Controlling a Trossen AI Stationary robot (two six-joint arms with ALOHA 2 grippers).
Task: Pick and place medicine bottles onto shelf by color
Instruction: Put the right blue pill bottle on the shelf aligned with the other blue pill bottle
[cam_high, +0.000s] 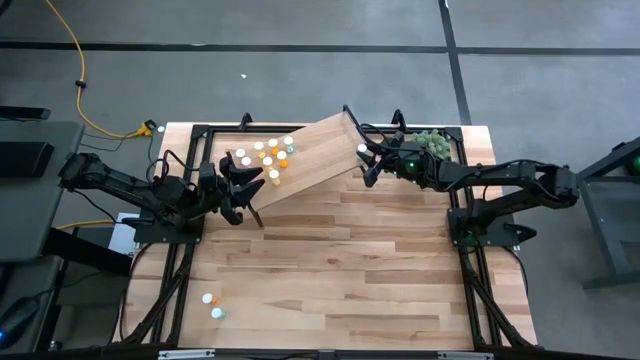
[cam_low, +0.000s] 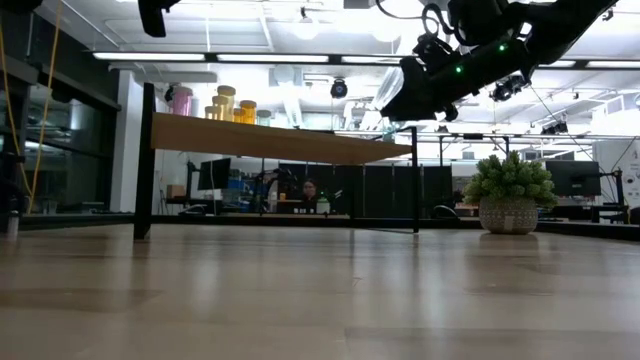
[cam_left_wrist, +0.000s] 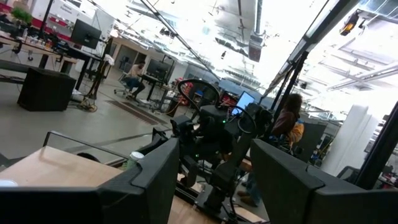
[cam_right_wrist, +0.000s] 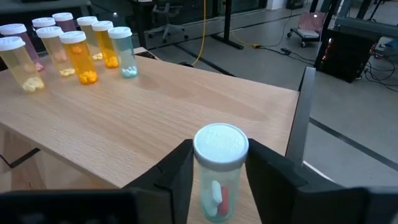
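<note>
The high camera looks straight down on the whole pale wood-plank worktop (cam_high: 330, 260). The low camera sits at worktop level, facing the room. Each wrist camera looks closely past its own fingers. All four share the light-wood plank shelf on black legs (cam_high: 320, 155), toward twelve o'clock.

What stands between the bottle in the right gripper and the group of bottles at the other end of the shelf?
Nothing visible does. The right gripper holds a clear bottle over the shelf, and only bare wood lies between it and the bottle group. The left gripper waits beside the group's end of the shelf, off this path.
</note>
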